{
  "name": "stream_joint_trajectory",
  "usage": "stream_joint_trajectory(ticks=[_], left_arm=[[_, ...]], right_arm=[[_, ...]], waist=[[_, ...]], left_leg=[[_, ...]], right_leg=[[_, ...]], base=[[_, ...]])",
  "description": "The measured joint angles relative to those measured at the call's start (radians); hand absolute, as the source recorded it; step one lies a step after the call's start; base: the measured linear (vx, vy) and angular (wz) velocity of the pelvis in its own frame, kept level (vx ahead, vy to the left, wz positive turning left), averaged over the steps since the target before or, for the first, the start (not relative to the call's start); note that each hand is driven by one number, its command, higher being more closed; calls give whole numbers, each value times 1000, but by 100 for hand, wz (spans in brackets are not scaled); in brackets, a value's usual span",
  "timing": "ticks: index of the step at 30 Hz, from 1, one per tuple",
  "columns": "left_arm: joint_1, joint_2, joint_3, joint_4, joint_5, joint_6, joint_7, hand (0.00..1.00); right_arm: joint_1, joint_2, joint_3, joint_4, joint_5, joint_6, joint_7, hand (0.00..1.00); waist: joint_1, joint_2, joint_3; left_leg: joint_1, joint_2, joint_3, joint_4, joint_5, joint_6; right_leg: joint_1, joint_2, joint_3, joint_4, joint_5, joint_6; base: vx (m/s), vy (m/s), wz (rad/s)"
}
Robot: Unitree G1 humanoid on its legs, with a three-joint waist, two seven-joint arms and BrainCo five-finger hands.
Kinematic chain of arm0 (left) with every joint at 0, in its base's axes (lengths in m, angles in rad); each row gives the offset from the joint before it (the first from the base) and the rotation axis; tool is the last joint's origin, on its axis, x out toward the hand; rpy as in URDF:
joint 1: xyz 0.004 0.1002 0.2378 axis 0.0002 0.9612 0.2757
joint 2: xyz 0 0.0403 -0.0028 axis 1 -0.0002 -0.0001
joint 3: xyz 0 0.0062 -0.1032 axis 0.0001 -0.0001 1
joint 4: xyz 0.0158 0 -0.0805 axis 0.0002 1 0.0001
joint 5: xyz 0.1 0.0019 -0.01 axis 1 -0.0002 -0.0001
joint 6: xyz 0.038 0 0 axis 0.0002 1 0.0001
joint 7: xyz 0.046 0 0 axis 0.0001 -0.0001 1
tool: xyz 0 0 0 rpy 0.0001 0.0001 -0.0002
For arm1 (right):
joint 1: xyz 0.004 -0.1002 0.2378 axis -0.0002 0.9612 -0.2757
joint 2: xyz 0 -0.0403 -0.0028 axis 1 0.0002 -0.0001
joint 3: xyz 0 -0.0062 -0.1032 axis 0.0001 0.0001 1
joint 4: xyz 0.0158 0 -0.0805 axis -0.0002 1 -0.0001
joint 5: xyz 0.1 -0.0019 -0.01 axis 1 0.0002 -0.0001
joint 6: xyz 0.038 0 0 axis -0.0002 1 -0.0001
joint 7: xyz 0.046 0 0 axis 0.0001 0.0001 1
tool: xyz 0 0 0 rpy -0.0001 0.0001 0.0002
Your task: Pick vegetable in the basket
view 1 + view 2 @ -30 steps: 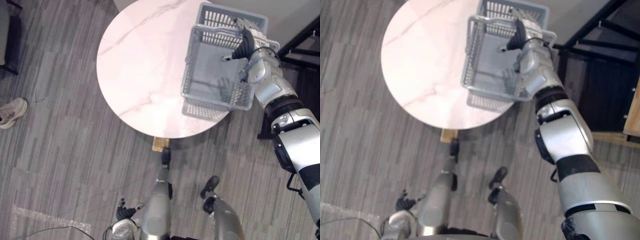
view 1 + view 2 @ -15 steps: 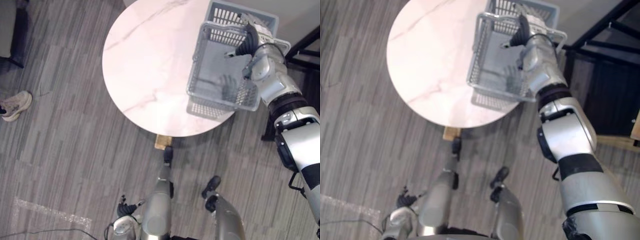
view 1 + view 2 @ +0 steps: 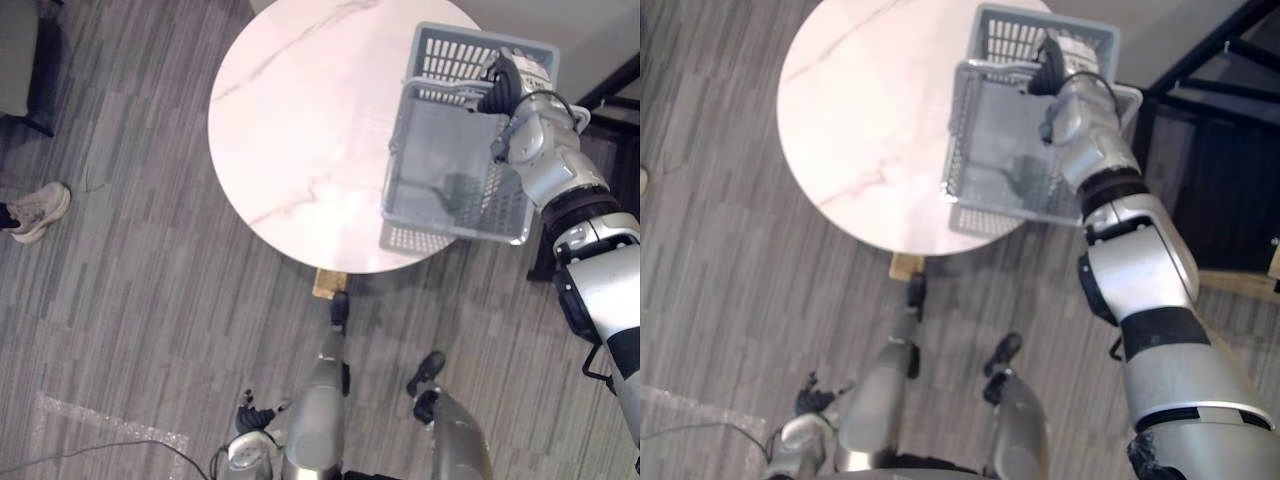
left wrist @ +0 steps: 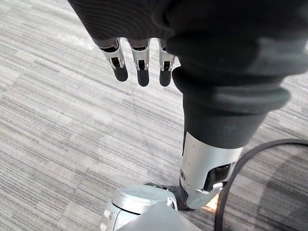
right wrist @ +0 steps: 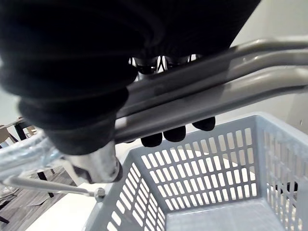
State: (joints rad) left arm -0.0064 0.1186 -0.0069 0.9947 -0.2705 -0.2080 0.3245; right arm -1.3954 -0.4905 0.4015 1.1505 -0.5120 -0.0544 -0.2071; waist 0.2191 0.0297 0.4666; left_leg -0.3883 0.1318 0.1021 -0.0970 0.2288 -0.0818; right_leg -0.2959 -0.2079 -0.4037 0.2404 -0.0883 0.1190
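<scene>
Right wrist view is showing the right hand curling round both handles of the basket, evidently so that the load is hanging level from one grip. The basket is sitting over the right edge of the bench, its inside bare; whether it is touching the top is unclear. The left hand is hanging low over the floor, fingers straight, idle.
</scene>
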Motion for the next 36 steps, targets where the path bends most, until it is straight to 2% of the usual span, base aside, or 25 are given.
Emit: stream_joint_trajectory(ticks=[1,21,22,36], left_arm=[[0,0,0,0,0,0,0,0],[-9,-2,-17,1,0,0,1,0],[-9,-2,-17,1,0,0,1,0],[-10,-2,-16,1,0,0,11,0]], right_arm=[[4,0,0,0,0,0,0,0],[30,5,1,-9,-1,6,4,0],[30,7,1,-10,-2,6,4,100],[45,42,78,-46,-60,7,16,100]], waist=[[0,1,1],[1,2,1],[1,2,1],[6,2,0]], left_leg=[[1,0,0,0,0,0],[8,-1,4,0,-1,-3],[8,-1,5,0,-1,-3],[14,-4,-5,0,-3,-14]], right_leg=[[0,-1,1,3,0,0],[-9,-6,18,28,-7,1],[-11,-6,20,30,-7,1],[-32,-25,23,114,-62,-2]], base=[[0,0,0],[10,-18,-1],[21,-44,-5],[19,-49,3]])
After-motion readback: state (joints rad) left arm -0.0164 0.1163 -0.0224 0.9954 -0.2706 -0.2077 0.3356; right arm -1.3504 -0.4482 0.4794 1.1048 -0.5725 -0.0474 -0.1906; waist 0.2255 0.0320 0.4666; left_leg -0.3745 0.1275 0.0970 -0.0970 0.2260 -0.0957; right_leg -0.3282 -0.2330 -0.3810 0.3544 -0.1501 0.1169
